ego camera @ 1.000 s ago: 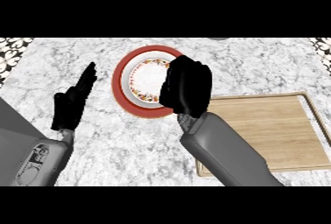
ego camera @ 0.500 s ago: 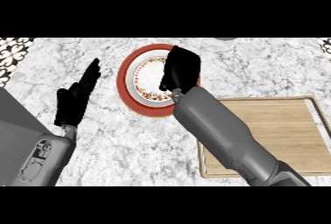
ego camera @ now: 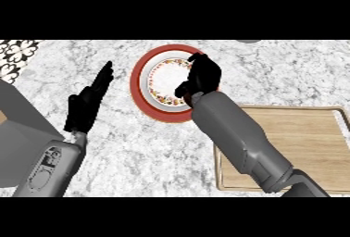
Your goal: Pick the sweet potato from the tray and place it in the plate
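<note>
Head view, looking steeply down at a marble counter [ego camera: 137, 152]. My right hand [ego camera: 202, 76] is over the right side of the plate [ego camera: 153, 99], a white plate w/ a red rim and a flowered band, sitting toward the counter's far edge, about mid-width. Fingers are curled in and downward, but opening, the sweet potato below the hand; a brown bit of it shows just below the thumb, by the wrist, so I judge it's partly hidden under the hand and wrist, at the plate's right near edge. That fits the task: hand is held low above the plate so the potato could be let go onto it, not beside it. Can't tell if it's touching the plate. The wooden tray [ego camera: 301, 143] lies at the counter's right edge, near side, w/ my right forearm crossing its left corner; no potato shows on it. My left hand [ego camera: 87, 104] rests left of the plate, apart from it, fingers straight and pointing up, holding nothing.
</note>
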Robot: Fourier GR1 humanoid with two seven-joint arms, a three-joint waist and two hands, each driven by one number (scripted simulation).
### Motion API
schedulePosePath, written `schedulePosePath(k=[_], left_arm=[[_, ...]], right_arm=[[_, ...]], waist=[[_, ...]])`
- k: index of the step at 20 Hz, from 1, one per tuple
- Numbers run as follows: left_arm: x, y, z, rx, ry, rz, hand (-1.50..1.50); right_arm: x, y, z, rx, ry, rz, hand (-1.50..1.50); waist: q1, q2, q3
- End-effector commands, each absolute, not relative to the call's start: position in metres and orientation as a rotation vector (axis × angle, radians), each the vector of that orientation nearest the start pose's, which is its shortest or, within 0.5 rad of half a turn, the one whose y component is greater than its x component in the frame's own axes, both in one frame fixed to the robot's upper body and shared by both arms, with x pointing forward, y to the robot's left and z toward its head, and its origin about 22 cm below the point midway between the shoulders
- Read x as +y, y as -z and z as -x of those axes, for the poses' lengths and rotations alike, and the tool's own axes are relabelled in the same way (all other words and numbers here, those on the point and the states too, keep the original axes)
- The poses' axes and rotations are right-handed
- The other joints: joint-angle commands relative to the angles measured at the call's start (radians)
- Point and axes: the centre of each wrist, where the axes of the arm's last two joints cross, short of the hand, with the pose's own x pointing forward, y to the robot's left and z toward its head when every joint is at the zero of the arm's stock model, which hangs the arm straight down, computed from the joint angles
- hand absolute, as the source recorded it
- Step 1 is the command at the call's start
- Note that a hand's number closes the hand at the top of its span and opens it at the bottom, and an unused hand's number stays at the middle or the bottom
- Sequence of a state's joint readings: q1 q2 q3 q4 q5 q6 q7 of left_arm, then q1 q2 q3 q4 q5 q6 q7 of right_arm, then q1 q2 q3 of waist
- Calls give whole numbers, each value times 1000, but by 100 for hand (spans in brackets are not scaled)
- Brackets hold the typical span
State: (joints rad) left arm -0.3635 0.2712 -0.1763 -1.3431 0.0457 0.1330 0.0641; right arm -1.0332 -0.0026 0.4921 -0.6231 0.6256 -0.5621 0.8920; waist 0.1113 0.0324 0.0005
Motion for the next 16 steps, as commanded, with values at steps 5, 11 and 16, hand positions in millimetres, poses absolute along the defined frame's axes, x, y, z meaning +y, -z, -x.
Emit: schedulePosePath(k=[5,11,16], left_arm=[[225,-57,-328,-1610,331,-137,0],[231,-48,-318,-1578,261,-153,0],[254,-51,-311,-1560,230,-206,0]], right_arm=[[-35,-74,-396,-1377,-230,843,-150],[-34,-79,-393,-1476,50,812,-150],[-43,-65,-386,-1477,208,822,-150]], waist=[[10,-1,2],[-35,-21,0],[-84,-36,0]])
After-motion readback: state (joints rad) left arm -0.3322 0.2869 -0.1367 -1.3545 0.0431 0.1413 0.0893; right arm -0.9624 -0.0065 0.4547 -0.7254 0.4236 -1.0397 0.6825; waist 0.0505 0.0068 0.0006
